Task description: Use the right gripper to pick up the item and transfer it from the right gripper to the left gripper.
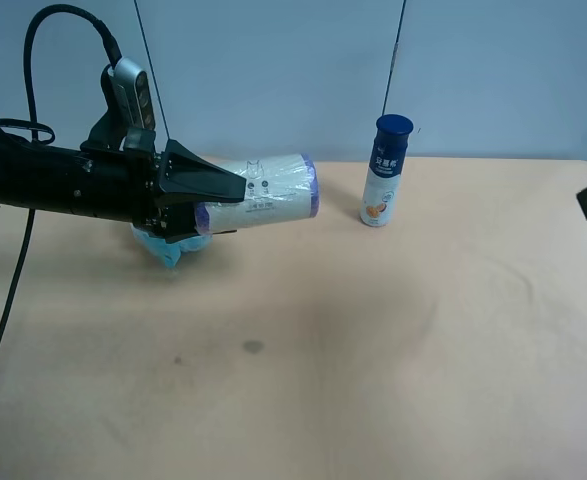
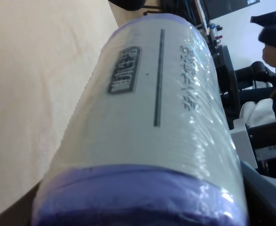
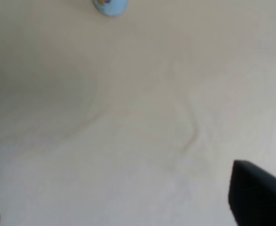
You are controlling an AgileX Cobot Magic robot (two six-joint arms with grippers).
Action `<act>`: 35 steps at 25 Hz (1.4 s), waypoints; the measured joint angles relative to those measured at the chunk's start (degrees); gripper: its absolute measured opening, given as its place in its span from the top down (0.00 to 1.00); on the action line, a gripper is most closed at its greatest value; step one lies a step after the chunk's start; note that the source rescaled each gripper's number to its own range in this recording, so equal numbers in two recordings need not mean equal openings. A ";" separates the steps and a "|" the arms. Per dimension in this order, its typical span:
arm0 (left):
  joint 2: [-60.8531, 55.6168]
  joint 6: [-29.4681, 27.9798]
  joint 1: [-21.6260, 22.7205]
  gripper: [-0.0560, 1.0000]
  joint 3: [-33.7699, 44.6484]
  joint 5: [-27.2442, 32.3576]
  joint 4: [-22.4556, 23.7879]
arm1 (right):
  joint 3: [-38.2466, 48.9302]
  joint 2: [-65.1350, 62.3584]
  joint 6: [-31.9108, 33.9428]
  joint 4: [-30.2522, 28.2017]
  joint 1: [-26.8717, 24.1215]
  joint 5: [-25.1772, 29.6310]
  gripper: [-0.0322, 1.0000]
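ok so starting at the jaws: the left gripper [image 1: 233, 210] is pinching the item [image 1: 278, 190], one finger lying over the top of the roll and the other coming in underneath. It's biting near one purple end, so most of the roll is sticking out sideways toward 3 o'clock in the exterior high view. The left wrist view is basically all clear film and printed marks [image 2: 161, 117], so the roll is sitting deep in the grip. It's hanging around 10 o'clock over the table [image 1: 373, 340], apparently off the surface, with the blue pouf [image 1: 161, 248] peeking out just below the gripper.

The right gripper [image 3: 121, 200] is spread wide with nothing between its fingers [image 3: 257, 193], just bare table. It's well away and still moving, only a dark tip showing at the 3 o'clock edge of the exterior high view.

So imo the handoff looks done and the job now is just holding it. That film looks slippery and the grip is at one end, so I'd be squeezing firmly, holding the roll level and not swinging it toward the bottle [image 1: 386, 170] at 1 o'clock.

Pose-wise, the left arm is reaching in almost horizontally from 9 o'clock, camera module [image 1: 133, 92] riding on top.
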 joint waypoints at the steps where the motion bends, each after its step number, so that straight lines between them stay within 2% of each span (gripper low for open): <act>1: 0.00 0.00 0.00 0.94 0.00 0.00 0.06 | 1.11 -2.16 0.60 -0.41 0.00 0.16 0.13; 10: 0.00 -0.07 0.00 0.94 0.00 0.00 1.12 | 10.44 -20.70 5.73 -3.41 0.00 2.70 0.13; 18: 0.00 -0.18 0.00 0.94 0.00 0.00 1.12 | 19.04 -25.44 8.02 -1.90 0.07 8.09 0.13; 24: 0.00 -0.18 0.00 0.94 0.00 -0.01 1.18 | 21.21 -25.51 8.26 -1.27 0.07 2.12 0.13; 35: 0.00 -0.24 0.00 0.94 0.00 -0.06 1.12 | 21.77 -25.80 8.32 -0.97 0.07 1.02 0.13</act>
